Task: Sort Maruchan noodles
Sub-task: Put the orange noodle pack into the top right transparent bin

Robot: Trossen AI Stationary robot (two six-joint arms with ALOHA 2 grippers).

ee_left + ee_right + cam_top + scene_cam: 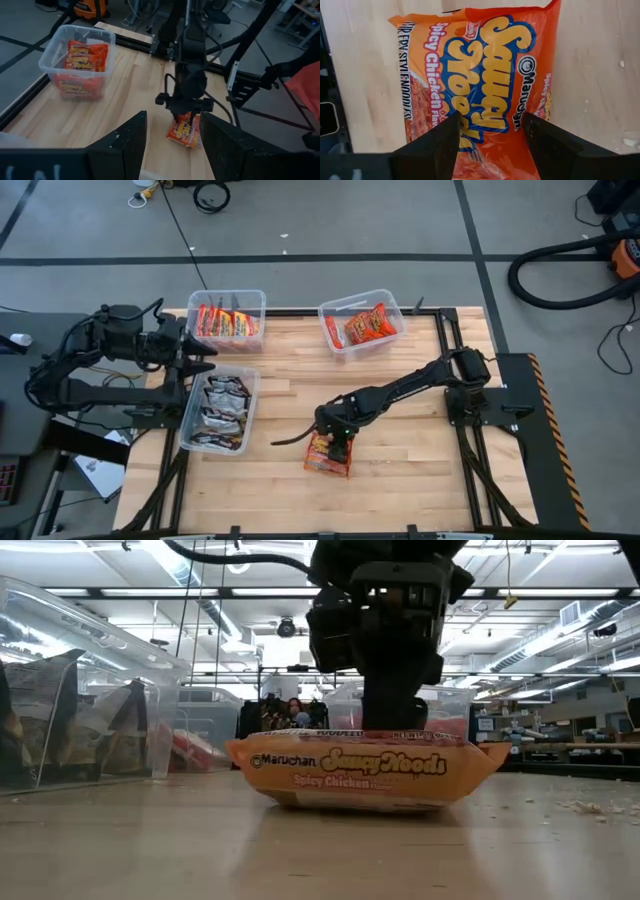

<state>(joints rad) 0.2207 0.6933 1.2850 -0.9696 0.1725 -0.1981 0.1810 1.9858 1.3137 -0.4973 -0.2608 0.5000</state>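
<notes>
On my left, the left gripper (207,361) hangs parted and empty between two bins (228,320), one with red packs, one with silver-black packs (222,408). Mid-desk (280,380), the right gripper (338,446) stands over an orange packet (328,456), fingers (432,142) spread and pressing on it. A third bin (362,323) sits beyond.
</notes>
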